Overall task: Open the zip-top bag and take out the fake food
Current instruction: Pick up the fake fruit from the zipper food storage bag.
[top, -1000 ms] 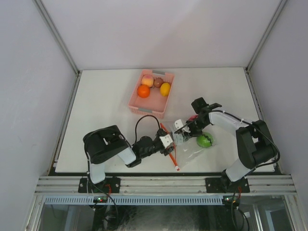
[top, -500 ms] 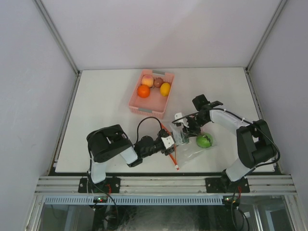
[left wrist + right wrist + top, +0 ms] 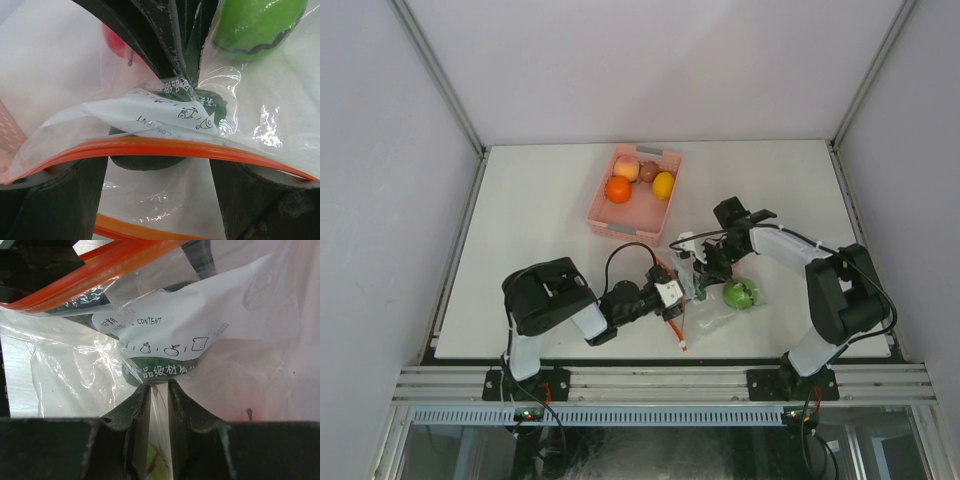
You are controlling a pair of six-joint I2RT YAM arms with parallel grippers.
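The clear zip-top bag point(image 3: 715, 300) lies between my grippers, its red-orange zipper strip point(image 3: 165, 147) stretched across the left fingers point(image 3: 55, 200). My left gripper point(image 3: 672, 295) has its jaws wide apart at the bag's mouth, with bag film between them point(image 3: 160, 175). My right gripper point(image 3: 700, 265) is shut on a fold of bag film point(image 3: 159, 390) and holds it up. Inside the bag are a light green fruit point(image 3: 741, 293), a red-pink fruit point(image 3: 250, 380) and a dark green piece point(image 3: 150, 372). The light green fruit also shows in the left wrist view point(image 3: 255, 25).
A pink slotted basket point(image 3: 620, 225) stands behind the bag. It holds an orange point(image 3: 618, 189), a peach fruit point(image 3: 627, 167), a brown piece point(image 3: 648, 171) and a yellow fruit point(image 3: 664, 185). Walls enclose the white table point(image 3: 520, 230).
My right gripper has shifted slightly left and back with the bag film pinched in it, and the green fruit moved a little left. The left arm has hardly moved.
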